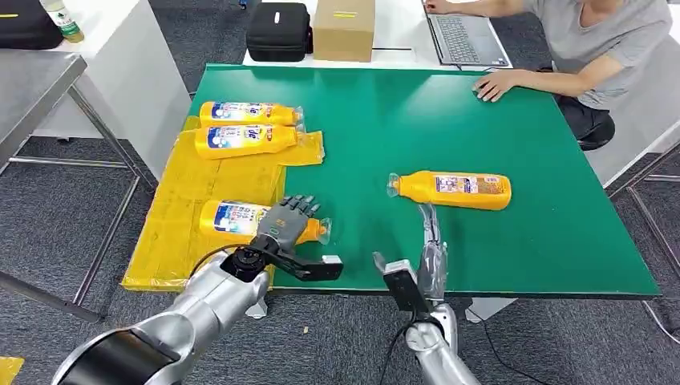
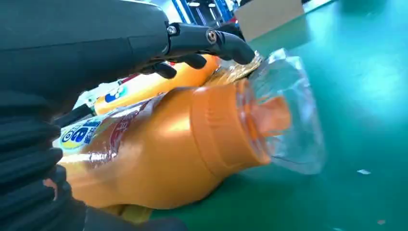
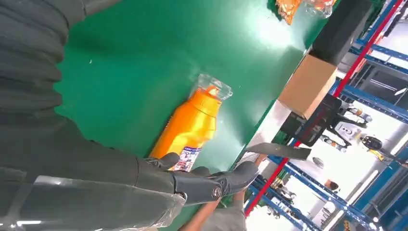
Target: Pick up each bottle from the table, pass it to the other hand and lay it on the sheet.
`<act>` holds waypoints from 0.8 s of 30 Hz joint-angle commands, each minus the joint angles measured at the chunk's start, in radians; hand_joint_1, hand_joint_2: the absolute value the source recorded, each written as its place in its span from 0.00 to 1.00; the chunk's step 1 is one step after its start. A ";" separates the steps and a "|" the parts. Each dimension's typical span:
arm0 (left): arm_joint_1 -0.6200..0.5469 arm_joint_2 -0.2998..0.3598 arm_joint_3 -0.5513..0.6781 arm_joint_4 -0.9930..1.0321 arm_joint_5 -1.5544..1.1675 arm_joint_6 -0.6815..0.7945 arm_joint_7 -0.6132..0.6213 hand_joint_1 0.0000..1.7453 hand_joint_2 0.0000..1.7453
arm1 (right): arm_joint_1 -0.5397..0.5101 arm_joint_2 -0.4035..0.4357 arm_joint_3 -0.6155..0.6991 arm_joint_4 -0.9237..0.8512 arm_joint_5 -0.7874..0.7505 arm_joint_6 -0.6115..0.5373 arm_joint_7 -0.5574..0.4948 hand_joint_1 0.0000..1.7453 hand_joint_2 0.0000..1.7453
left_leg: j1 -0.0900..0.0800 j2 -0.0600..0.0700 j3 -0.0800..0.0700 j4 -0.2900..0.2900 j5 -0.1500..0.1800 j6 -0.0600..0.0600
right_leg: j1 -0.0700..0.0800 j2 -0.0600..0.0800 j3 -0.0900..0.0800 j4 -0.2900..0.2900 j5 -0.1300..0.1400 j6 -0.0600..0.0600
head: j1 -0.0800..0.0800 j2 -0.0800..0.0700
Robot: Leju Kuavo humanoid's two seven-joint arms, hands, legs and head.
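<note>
Two orange bottles (image 1: 248, 113) (image 1: 244, 140) lie at the far end of the yellow sheet (image 1: 200, 180). A third orange bottle (image 1: 232, 218) (image 2: 183, 144) lies on the sheet's near part, its wrapped cap reaching over the green table (image 1: 385, 120). My left hand (image 1: 290, 221) hovers over this bottle; the fingers (image 2: 211, 38) are stretched out above it with a gap, not closed on it. Another orange bottle (image 1: 457, 190) (image 3: 190, 127) lies on the table to the right. My right hand (image 1: 431, 245) is open just short of it, fingers (image 3: 216, 183) straight.
A person sits at the far right with a hand (image 1: 493, 83) on the table's edge, beside a laptop (image 1: 465, 36). A cardboard box (image 1: 345, 28) and a black case (image 1: 278, 30) stand behind the table. A grey table (image 1: 32, 80) stands to the left.
</note>
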 commanded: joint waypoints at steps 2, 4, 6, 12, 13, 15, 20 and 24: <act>0.040 0.018 -0.071 -0.120 -0.016 0.022 -0.002 0.00 1.00 | -0.002 -0.018 -0.027 0.004 0.012 -0.002 0.001 0.00 1.00 | 0.000 0.001 0.002 -0.001 -0.001 -0.001 | 0.000 0.000 0.001 0.000 -0.001 -0.001 | 0.000 0.000; 0.051 0.018 -0.075 -0.146 -0.016 0.025 -0.002 0.00 1.00 | -0.001 -0.019 -0.031 0.002 0.014 -0.002 0.001 0.00 1.00 | 0.000 0.000 0.002 0.000 -0.001 -0.001 | 0.000 0.000 0.002 0.000 -0.001 -0.001 | 0.000 0.000; 0.060 0.015 -0.093 -0.179 -0.016 0.035 -0.013 0.00 1.00 | 0.000 -0.018 -0.035 0.002 0.014 -0.002 0.001 0.00 1.00 | 0.000 0.000 0.005 0.000 -0.003 -0.002 | 0.000 0.000 0.005 0.000 -0.003 -0.001 | 0.000 0.000; 0.184 0.012 -0.100 -0.490 0.230 0.111 -0.293 0.00 1.00 | 0.016 -0.014 -0.040 -0.027 0.003 -0.002 0.001 0.00 1.00 | -0.001 0.000 0.005 0.000 -0.003 -0.002 | -0.001 0.000 0.005 0.001 -0.004 -0.001 | 0.000 0.000; 0.195 0.010 -0.098 -0.513 0.248 0.121 -0.290 0.00 1.00 | 0.018 -0.010 -0.048 -0.036 0.012 -0.002 0.001 0.00 1.00 | 0.000 -0.001 0.002 0.000 -0.002 -0.001 | 0.000 -0.001 0.002 0.000 -0.002 -0.001 | 0.000 0.000; 0.200 0.019 -0.118 -0.533 0.247 0.148 -0.299 0.00 1.00 | 0.022 -0.004 -0.056 -0.055 0.018 -0.002 0.001 0.00 1.00 | 0.000 0.000 0.003 0.000 -0.002 -0.001 | 0.000 0.000 0.003 0.000 -0.002 -0.001 | 0.000 0.000; 0.199 0.018 -0.114 -0.529 0.271 0.187 -0.304 0.00 1.00 | 0.021 0.002 -0.060 -0.062 0.027 -0.002 0.001 0.00 1.00 | 0.000 0.000 0.001 -0.001 -0.001 -0.001 | 0.000 0.000 0.000 0.000 -0.001 -0.001 | 0.000 0.000; 0.199 -0.003 -0.113 -0.526 0.526 0.311 -0.431 0.00 1.00 | 0.031 0.016 -0.054 -0.155 -0.148 0.050 0.001 0.00 1.00 | 0.000 0.001 0.001 0.000 -0.001 -0.001 | 0.000 0.001 0.000 0.000 -0.001 -0.001 | 0.000 0.000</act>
